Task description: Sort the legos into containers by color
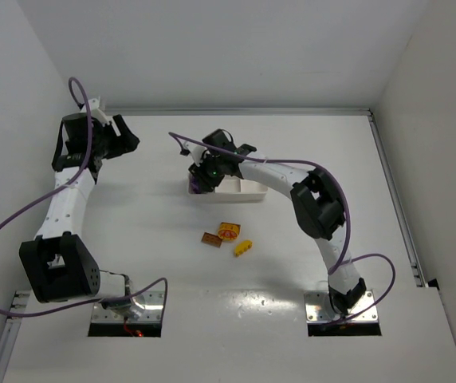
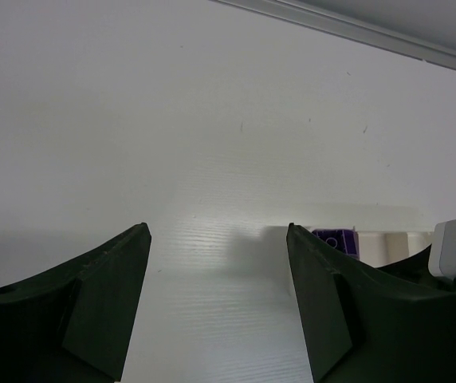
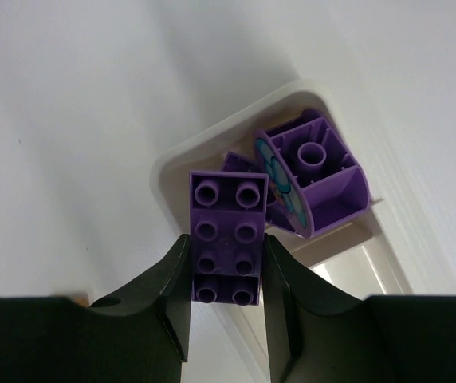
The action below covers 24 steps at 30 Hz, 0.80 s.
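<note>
Two white-shelled robot arms, the left arm [image 1: 64, 207] and right arm [image 1: 276, 171], carry blocky black joint housings [image 1: 60, 267], with a purple cable [image 1: 369, 256] looping back from behind each black hand. The left hand [image 2: 218, 239] and right hand [image 3: 228, 247] end in broad, matte, dark fingers [image 3: 152, 311] tapering to wedge tips, a small green light [image 1: 212, 169] glowing just behind the right hand. Bare metal base plates [image 1: 320, 307] anchor both.

No words, numbers or brands can be read. Just beyond the right gripper [image 3: 226, 255], a rounded purple brick [image 3: 316, 171] bears a pale blue print, perhaps a flower, no letters.
</note>
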Available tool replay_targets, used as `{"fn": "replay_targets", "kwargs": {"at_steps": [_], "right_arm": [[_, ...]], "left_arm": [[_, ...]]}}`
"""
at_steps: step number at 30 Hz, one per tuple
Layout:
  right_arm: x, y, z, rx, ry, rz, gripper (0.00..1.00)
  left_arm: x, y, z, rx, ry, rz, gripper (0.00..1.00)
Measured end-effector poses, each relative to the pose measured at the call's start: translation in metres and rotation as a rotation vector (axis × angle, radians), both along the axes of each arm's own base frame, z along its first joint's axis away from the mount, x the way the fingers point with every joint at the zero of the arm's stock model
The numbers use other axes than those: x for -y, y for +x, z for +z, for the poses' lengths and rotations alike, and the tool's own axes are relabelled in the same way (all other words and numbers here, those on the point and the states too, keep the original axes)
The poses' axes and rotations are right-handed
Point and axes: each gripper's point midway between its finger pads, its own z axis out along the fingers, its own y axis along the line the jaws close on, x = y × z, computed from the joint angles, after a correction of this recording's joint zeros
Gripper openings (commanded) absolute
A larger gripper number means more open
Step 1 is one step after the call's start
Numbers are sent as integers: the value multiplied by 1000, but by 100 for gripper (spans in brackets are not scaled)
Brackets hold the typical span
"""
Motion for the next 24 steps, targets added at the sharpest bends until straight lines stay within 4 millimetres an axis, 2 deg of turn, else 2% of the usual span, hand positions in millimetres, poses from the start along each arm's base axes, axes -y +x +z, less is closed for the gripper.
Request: {"fn": "replay_targets", "kwargs": {"at_steps": [1,2,5,6,8,16,19,21,24], "right_arm": [[-1,2,1,8,3,-4,27],[-1,4,2,15,6,-9,37],[-3,6,3,23,13,-18,48],[-2,7,3,24,13,-20,56],[-3,7,4,26,16,-22,62],[-1,-4,-10,3,-2,-15,65],[6,-13,-8,-11,-5,-20,65],[13,-20,4,-7,8,-34,65],[32,-23,42,42,54,-72,65]], "left_arm": [[-1,0,0,1,-1,1,75],[-1,0,1,2,-1,1,75],[-1,1,1,5,-2,0,75],[-1,1,1,6,-2,0,75],[-1,0,0,4,-3,-1,75],[1,-1,-4,-4,-8,-10,75],[8,-2,-3,2,-17,-54,75],[17,-8,-8,1,-23,-109,75],[32,-19,-15,1,-30,-210,75]]}}
